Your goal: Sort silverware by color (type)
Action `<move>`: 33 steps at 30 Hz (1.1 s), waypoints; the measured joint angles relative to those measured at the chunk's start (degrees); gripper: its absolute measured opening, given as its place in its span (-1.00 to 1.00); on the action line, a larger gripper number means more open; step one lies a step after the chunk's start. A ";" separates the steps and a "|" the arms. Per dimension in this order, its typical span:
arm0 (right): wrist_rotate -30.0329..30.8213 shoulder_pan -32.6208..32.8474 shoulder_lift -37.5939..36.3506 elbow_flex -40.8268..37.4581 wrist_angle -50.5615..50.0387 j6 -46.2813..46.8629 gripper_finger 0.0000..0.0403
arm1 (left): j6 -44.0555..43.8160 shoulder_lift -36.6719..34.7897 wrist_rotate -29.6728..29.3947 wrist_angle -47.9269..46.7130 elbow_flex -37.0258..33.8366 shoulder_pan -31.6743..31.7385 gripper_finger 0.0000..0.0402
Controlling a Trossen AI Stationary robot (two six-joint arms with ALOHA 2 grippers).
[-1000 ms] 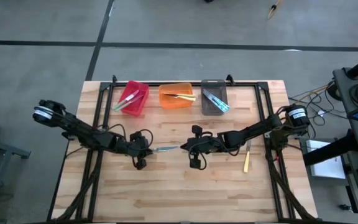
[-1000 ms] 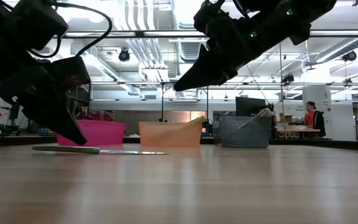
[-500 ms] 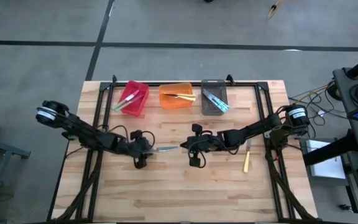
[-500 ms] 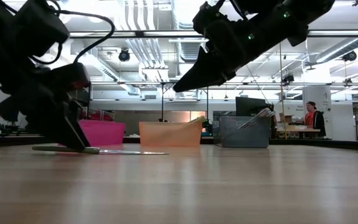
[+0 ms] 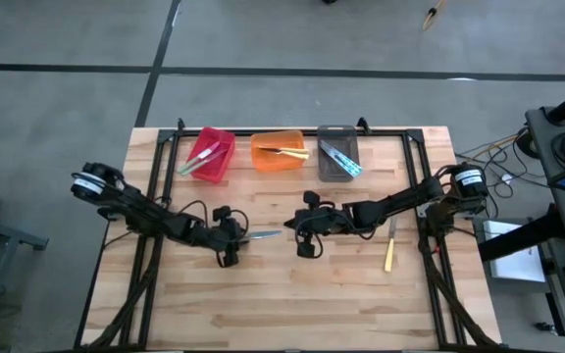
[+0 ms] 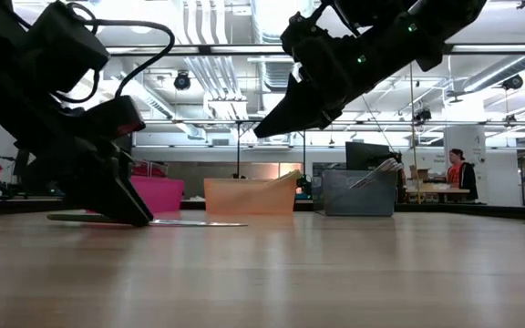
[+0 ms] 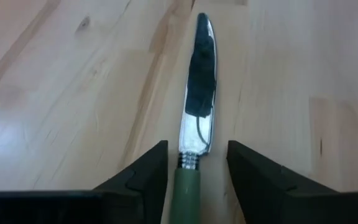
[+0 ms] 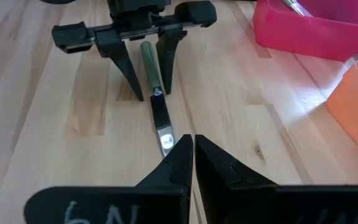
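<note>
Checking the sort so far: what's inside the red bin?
In the red bin lie a few slim utensils, at least one with a green handle. Their exact number and whatever lies beneath them cannot be made out.

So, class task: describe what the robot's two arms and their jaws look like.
Both arms are dark and slender, with black cables looped along them and a white-and-silver ringed joint near each base. The left gripper has tapered black fingers on a crossbar. The right gripper has wedge-shaped jaws, with pale handwritten marks on its body.
</note>
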 joint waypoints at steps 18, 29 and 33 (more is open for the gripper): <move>-0.03 -0.26 0.00 -0.02 0.02 -1.28 -0.96 | -7.05 0.46 -5.00 2.56 -0.04 0.07 -0.96; -1.11 -2.07 -0.02 -0.02 0.04 -3.16 -0.96 | -11.14 -9.23 -4.37 -5.55 -0.20 0.00 -0.99; -2.96 -3.20 -0.07 0.19 -0.03 -3.17 -0.96 | -12.42 -13.84 -4.52 -10.84 -0.15 0.20 -0.99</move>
